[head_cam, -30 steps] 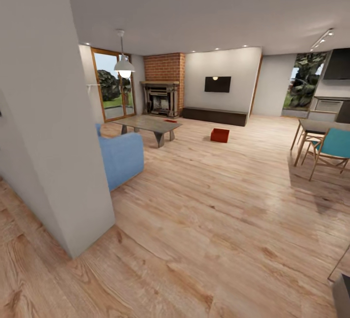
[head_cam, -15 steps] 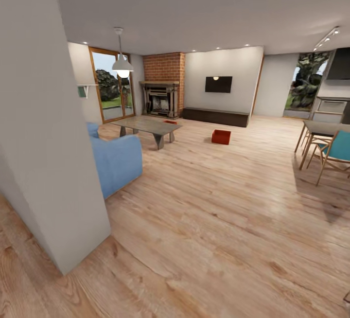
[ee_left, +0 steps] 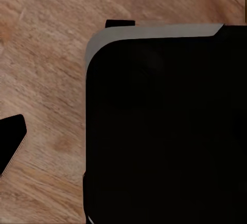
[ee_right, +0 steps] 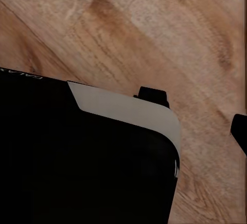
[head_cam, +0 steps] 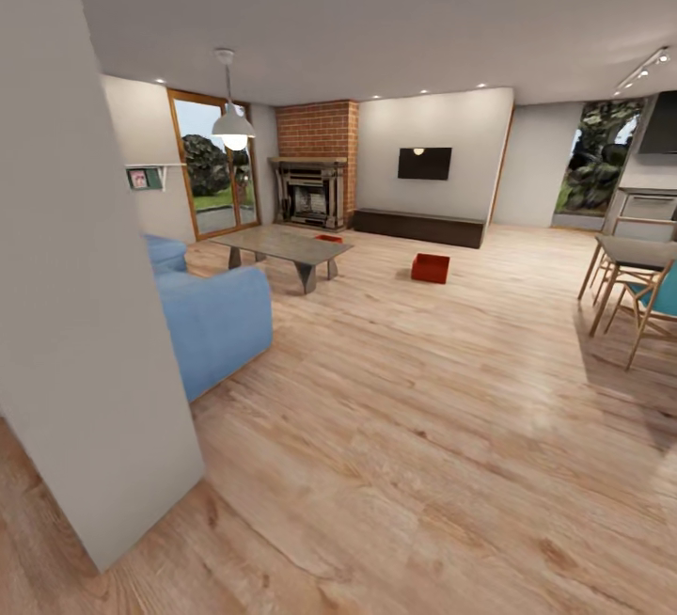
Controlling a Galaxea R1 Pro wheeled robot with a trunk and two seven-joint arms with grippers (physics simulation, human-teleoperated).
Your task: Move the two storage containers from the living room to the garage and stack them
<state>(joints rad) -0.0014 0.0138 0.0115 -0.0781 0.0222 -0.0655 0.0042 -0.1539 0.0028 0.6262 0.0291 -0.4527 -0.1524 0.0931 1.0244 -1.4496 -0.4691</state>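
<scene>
I look across the living room's wood floor (head_cam: pixel 423 427). One orange-red storage container (head_cam: pixel 430 267) sits far ahead, near the dark low cabinet (head_cam: pixel 418 226). It looks light, stiff, thin-walled; I'd pinch a rim. I cannot tell how either gripper's jaws stand.

Light wood planks with a visible grain and a faint sheen are seen across the living room floor (head_cam: pixel 423 427). The sofa (head_cam: pixel 212 319) is covered in matt blue cloth. Rough red brick is shown on the fireplace (head_cam: pixel 320 140), and the glass doors (head_cam: pixel 212 173) are framed in wood. The storage container (head_cam: pixel 430 267) is rendered smooth, plain orange-red. A matt grey top is borne by the table (head_cam: pixel 287 244)
</scene>
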